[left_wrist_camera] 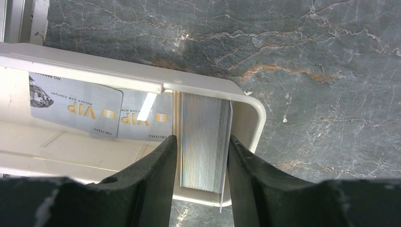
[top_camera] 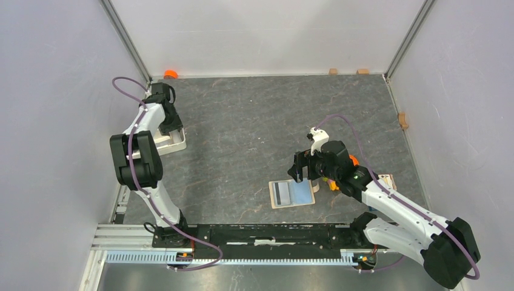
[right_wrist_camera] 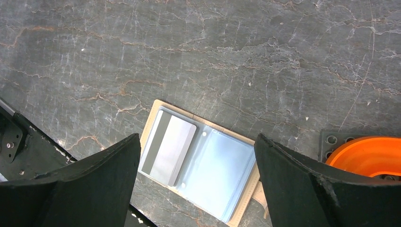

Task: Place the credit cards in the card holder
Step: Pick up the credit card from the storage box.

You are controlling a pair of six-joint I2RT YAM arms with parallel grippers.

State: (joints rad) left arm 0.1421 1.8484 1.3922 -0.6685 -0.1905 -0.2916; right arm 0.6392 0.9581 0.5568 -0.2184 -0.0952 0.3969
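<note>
The beige card holder (top_camera: 301,193) lies open on the table, blue-grey pockets up. A grey card with a dark stripe (top_camera: 280,193) lies on its left half; both also show in the right wrist view, the card (right_wrist_camera: 168,147) and the holder (right_wrist_camera: 222,175). My right gripper (top_camera: 300,171) hovers above the holder, wide open and empty (right_wrist_camera: 197,142). My left gripper (top_camera: 171,124) is down in the white tray (top_camera: 176,144). Its fingers straddle an upright stack of cards (left_wrist_camera: 203,137), slightly apart from it (left_wrist_camera: 202,142). Two silver VIP cards (left_wrist_camera: 75,106) lie flat in the tray (left_wrist_camera: 250,113).
An orange piece on a dark studded plate (right_wrist_camera: 369,156) sits right of the holder. A pale flat piece (top_camera: 385,182) lies beyond it. Small wooden blocks (top_camera: 333,71) line the back and right walls. An orange object (top_camera: 171,74) sits at the back left corner.
</note>
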